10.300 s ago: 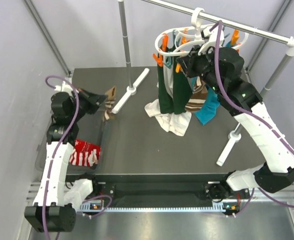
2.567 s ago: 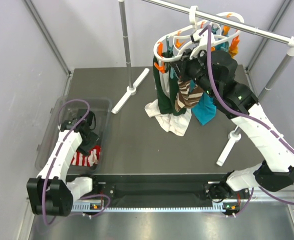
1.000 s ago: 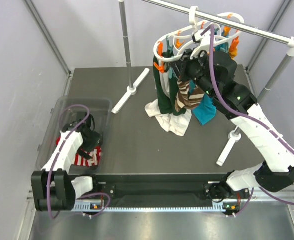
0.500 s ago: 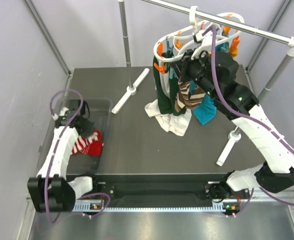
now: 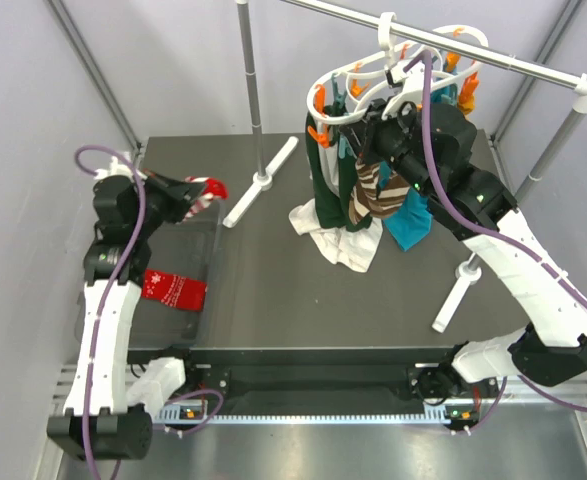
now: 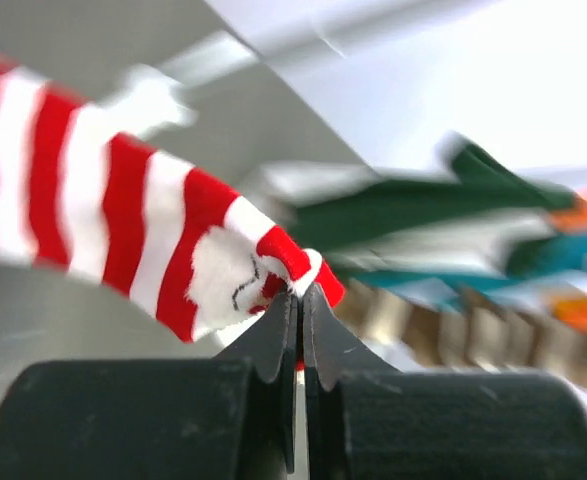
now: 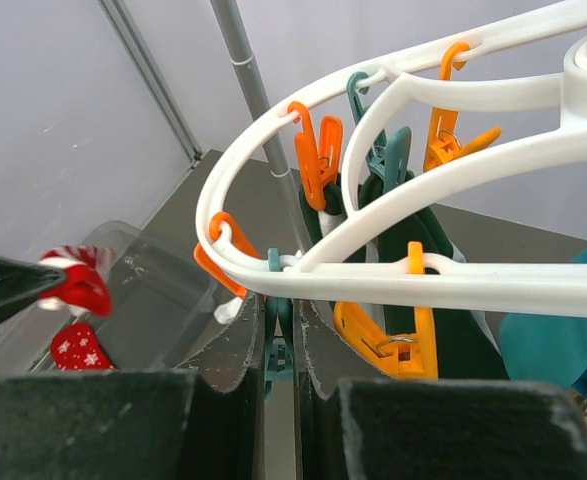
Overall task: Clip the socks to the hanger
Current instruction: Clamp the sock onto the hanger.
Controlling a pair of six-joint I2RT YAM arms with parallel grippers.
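My left gripper (image 5: 191, 190) is shut on a red-and-white striped sock (image 5: 207, 188), held above the bin; in the left wrist view the sock (image 6: 133, 235) drapes left from the gripper (image 6: 299, 292). A second red sock (image 5: 173, 288) lies in the bin. The white oval hanger (image 5: 373, 75) hangs from the rail, with green, brown-striped (image 5: 373, 195) and teal socks clipped on. My right gripper (image 7: 279, 325) is shut on a teal clip (image 7: 285, 345) under the hanger's ring (image 7: 393, 275); orange clips (image 7: 318, 150) hang nearby.
A clear plastic bin (image 5: 188, 262) sits at the table's left edge. A grey rail (image 5: 493, 55) on two poles (image 5: 251, 90) with white feet (image 5: 261, 180) spans the back. A white cloth (image 5: 338, 245) lies under the hanger.
My left gripper has risen out of the bin with the striped sock and swung up toward the hanger. The right gripper has stayed at the hanger.
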